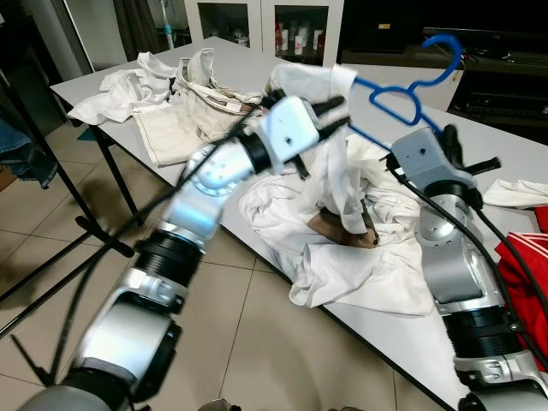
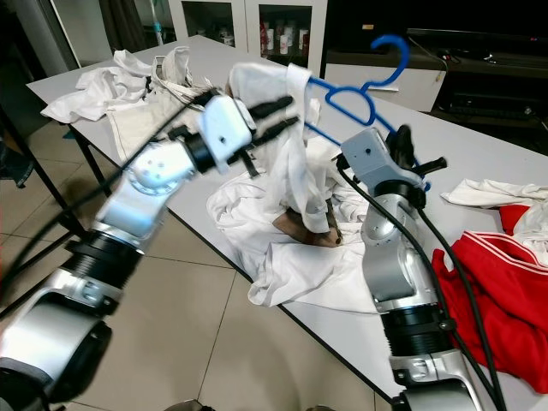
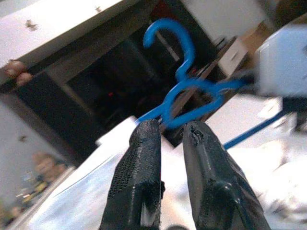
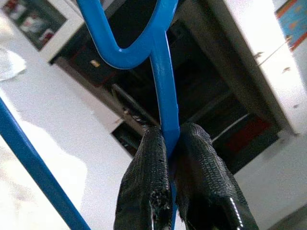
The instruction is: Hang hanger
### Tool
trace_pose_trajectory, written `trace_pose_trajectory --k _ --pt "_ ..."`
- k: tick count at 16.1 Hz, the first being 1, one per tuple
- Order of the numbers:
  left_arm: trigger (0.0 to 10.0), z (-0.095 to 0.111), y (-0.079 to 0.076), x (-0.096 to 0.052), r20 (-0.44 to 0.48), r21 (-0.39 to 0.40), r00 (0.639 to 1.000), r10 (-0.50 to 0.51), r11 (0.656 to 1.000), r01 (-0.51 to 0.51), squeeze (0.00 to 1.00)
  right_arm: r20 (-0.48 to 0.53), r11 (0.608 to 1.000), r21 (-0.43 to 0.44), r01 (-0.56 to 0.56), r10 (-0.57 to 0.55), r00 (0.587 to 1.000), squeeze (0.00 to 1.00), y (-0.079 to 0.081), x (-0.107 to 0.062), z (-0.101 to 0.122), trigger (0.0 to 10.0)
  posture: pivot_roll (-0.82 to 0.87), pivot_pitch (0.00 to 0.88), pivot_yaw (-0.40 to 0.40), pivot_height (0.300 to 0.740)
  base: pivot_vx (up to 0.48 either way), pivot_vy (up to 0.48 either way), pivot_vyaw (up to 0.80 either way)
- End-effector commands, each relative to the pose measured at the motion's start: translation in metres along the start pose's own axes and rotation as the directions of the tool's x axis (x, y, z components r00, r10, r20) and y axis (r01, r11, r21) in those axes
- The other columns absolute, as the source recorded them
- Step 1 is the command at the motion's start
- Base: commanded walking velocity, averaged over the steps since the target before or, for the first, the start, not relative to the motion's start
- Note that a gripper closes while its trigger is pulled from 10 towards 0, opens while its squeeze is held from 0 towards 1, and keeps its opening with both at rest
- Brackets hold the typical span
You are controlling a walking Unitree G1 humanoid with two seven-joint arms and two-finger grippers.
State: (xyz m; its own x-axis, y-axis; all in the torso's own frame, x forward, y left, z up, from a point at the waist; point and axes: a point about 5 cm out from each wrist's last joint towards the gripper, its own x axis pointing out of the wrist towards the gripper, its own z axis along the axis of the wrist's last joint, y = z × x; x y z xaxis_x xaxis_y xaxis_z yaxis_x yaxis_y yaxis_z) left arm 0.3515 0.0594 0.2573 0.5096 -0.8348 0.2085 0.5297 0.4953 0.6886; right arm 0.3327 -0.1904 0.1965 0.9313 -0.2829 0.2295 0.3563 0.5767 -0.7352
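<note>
A blue plastic clothes hanger (image 1: 409, 89) is held up in the air above a long grey table (image 1: 505, 154), its hook pointing up and away from the robot toward the dark cabinets behind. The right gripper (image 4: 168, 143) is clamped on the hanger's bar, the two black fingers (image 4: 144, 191) pressed against either side of the blue plastic, with the looped neck of the hanger farther along, toward the hanger's middle. A white cloth garment (image 1: 342, 163) is draped over the hanger's far shoulder and hangs down from it to the table.

The left gripper (image 1: 334, 116) reaches in from the other side at that draped shoulder. Its fingers (image 3: 139, 177) stand slightly apart with a narrow gap between them, and the hanger's neck and hook lie just past their tips; whether they pinch the white cloth cannot be told.

Below the hanger, a heap of rumpled white fabric (image 1: 360, 257) lies on the table with a brown patch (image 1: 330, 224) showing in it. A pile of cream and white clothes (image 1: 184, 94) sits at the table's far left end, and a red garment (image 2: 497, 291) with white trim lies at the right, beside the right arm.
</note>
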Motion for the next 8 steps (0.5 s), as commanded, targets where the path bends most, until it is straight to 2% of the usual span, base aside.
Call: trace_pose_trajectory --k 1,2,5,6,8 --pt "10.0 0.001 0.014 -0.002 -0.027 0.03 0.999 0.023 0.999 -0.022 0.0 0.019 1.0 -0.003 0.026 -0.026 0.999 0.0 -0.003 -0.001 -0.001 10.0 -0.04 0.0 0.022 0.723 0.0 0.0 0.0" --pt "10.0 -0.005 0.023 -0.011 -0.078 0.048 0.997 -0.016 0.999 0.02 0.0 0.034 0.999 -0.017 0.029 -0.028 0.999 0.0 -0.003 -0.001 -0.001 10.0 -0.04 0.0 0.022 0.723 0.0 0.0 0.0" --pt "10.0 -0.012 0.029 -0.028 -0.116 0.048 0.989 -0.093 0.994 0.099 0.0 0.067 0.998 -0.044 0.037 -0.034 0.997 0.0 -0.002 -0.003 -0.003 10.0 -0.03 0.0 0.022 0.723 0.0 0.0 0.0" --pt "10.0 -0.013 0.034 -0.035 -0.138 0.085 0.985 -0.102 0.99 0.114 0.0 0.108 0.996 -0.084 0.039 -0.03 0.994 0.0 -0.001 -0.005 -0.005 10.0 -0.03 0.0 0.023 0.723 0.0 0.0 0.0" --pt "10.0 -0.012 0.04 -0.038 -0.152 0.106 0.985 -0.088 0.989 0.105 0.0 0.126 0.994 -0.1 0.039 -0.026 0.992 0.0 -0.001 -0.006 -0.006 10.0 -0.03 0.0 0.023 0.723 0.0 0.0 0.0"
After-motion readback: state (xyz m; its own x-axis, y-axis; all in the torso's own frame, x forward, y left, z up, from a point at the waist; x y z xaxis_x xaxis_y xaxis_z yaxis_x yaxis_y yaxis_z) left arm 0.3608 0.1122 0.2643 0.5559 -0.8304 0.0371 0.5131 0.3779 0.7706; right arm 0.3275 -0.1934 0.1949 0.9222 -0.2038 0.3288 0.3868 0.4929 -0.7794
